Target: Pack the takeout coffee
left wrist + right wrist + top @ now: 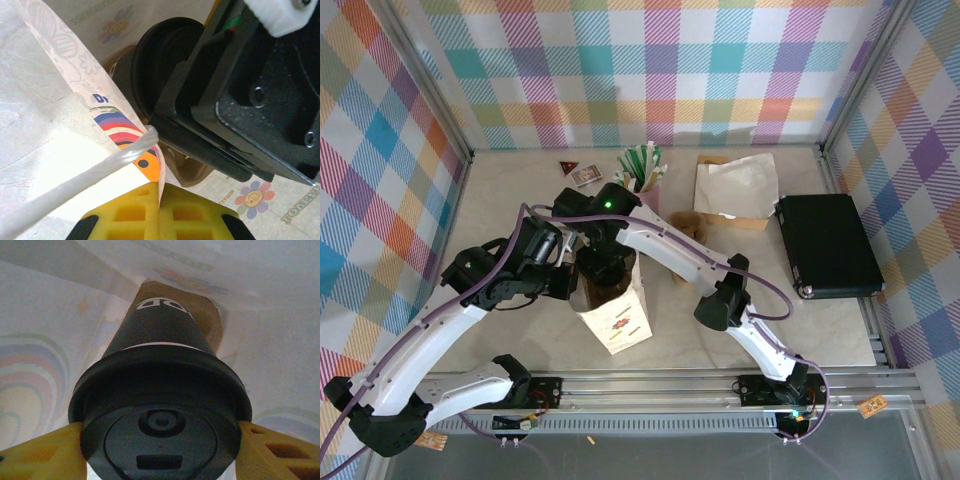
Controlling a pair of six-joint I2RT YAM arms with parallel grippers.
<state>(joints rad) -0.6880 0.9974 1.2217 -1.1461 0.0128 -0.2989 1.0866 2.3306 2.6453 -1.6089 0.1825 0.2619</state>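
The pale beige marbled counter (pixel 820 330) carries an upright white paper bag with a printed front (pixel 617 325) near its middle and a flat black rectangular case (pixel 830 245) at its right side. Toward the back lie a flat white paper sack (pixel 738 183), a small cup of green-and-white straws (pixel 642 170) and two small printed packets (pixel 584 176) just beside each other.

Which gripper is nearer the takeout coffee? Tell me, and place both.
Right. The right gripper clasps the takeout coffee by its lid, inside the paper bag. The left gripper pinches the bag's rim, beside the coffee.
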